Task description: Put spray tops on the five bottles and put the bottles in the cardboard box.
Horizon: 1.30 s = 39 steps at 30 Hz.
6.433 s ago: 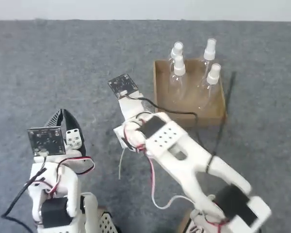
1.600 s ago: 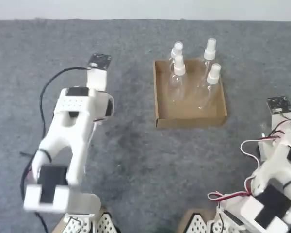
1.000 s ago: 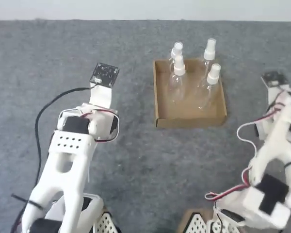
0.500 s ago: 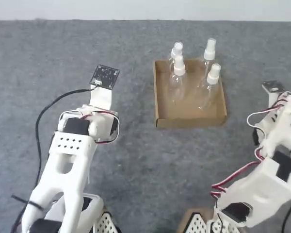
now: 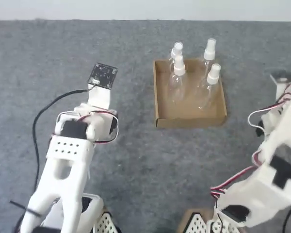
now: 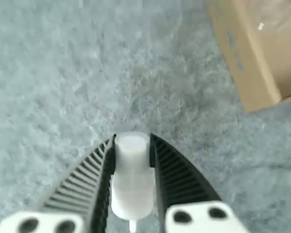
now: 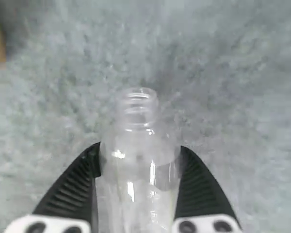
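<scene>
Grey bench (image 5: 136, 58), four capped bottles (image 5: 178, 82) already parked in the cardboard box (image 5: 190, 120). Left of the box a spray top (image 6: 131, 174) is clamped in the left hand (image 6: 131, 140), and right of it the open bottle (image 7: 138, 160) is clamped in the right hand (image 7: 139, 149). Capping looks like the step in hand, so the top probably needs to be lined up over that neck next.

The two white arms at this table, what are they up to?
The left arm's tool grips a white plastic spray top. The right arm's tool holds a clear plastic bottle with its neck open. Four clear bottles with white spray tops already stand in the brown cardboard box, so this looks like the fifth.
</scene>
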Each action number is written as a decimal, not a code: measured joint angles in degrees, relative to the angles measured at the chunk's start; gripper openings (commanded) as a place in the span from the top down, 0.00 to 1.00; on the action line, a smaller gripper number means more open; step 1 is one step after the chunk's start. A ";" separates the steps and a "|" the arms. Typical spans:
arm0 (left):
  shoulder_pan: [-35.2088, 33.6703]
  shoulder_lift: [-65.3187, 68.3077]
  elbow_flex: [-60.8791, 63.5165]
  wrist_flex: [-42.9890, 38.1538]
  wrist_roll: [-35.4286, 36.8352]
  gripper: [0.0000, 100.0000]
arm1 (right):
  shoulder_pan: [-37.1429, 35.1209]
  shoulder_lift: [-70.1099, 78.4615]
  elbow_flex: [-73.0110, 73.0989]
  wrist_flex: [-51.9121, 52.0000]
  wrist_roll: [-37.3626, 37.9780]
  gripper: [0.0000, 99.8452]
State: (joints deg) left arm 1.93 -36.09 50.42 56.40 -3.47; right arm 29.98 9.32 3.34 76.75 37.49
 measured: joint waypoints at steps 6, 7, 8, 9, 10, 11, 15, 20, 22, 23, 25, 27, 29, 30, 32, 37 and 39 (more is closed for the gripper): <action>0.00 -10.73 -5.80 5.89 0.00 0.99 | -9.93 -19.87 2.55 2.11 -6.33 1.00; -0.09 -12.04 -7.38 6.86 -0.26 0.99 | -12.40 -23.56 4.40 2.11 -7.65 1.00; -0.09 -13.10 -9.23 8.09 -0.53 0.99 | -15.21 -27.16 6.33 2.11 -8.97 1.00; 0.00 -13.89 -11.34 9.32 -0.62 0.99 | -18.29 -30.59 8.35 2.11 -10.37 1.00; 0.09 -14.51 -13.71 10.64 -0.62 0.99 | -21.63 -34.29 10.46 2.11 -11.69 1.00; 0.09 -15.12 -16.09 11.96 -0.62 0.99 | -25.32 -37.80 12.57 2.11 -13.10 1.00; 0.00 -16.97 -25.58 15.82 0.62 0.99 | -41.14 -49.58 20.31 1.41 -19.25 1.00; 0.09 -21.19 -31.12 14.86 5.98 0.99 | -60.22 -53.54 29.98 -5.80 -24.70 0.99; 0.09 -23.82 -31.21 12.92 8.09 0.99 | -64.88 -53.63 33.41 -9.76 -25.32 0.99; 0.00 -25.32 -31.21 11.87 9.05 0.99 | -66.90 -53.63 34.81 -11.87 -25.58 0.99; 0.00 -28.22 -31.12 9.14 10.90 0.99 | -71.03 -53.63 37.63 -15.65 -25.67 0.99; 0.00 -31.30 -29.89 5.98 12.48 0.99 | -73.58 -53.63 40.79 -19.34 -25.67 0.99; 0.09 -33.23 -27.34 2.64 13.71 0.99 | -76.22 -53.63 43.87 -23.30 -25.76 0.99; 0.35 -33.93 -25.67 0.97 14.33 0.99 | -77.54 -53.71 45.54 -25.32 -25.85 0.99; 0.35 -34.73 -21.80 -2.55 15.56 0.99 | -78.77 -53.80 48.26 -29.19 -25.85 0.99; 0.44 -34.90 -14.51 -8.00 16.35 0.99 | -79.38 -53.80 51.69 -34.20 -25.85 0.99; 0.44 -34.64 -13.98 -8.26 16.35 0.99 | -79.30 -53.80 51.78 -34.81 -25.85 0.99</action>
State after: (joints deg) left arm 2.37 -70.73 36.44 48.13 12.88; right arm -49.32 -44.48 55.12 41.93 11.65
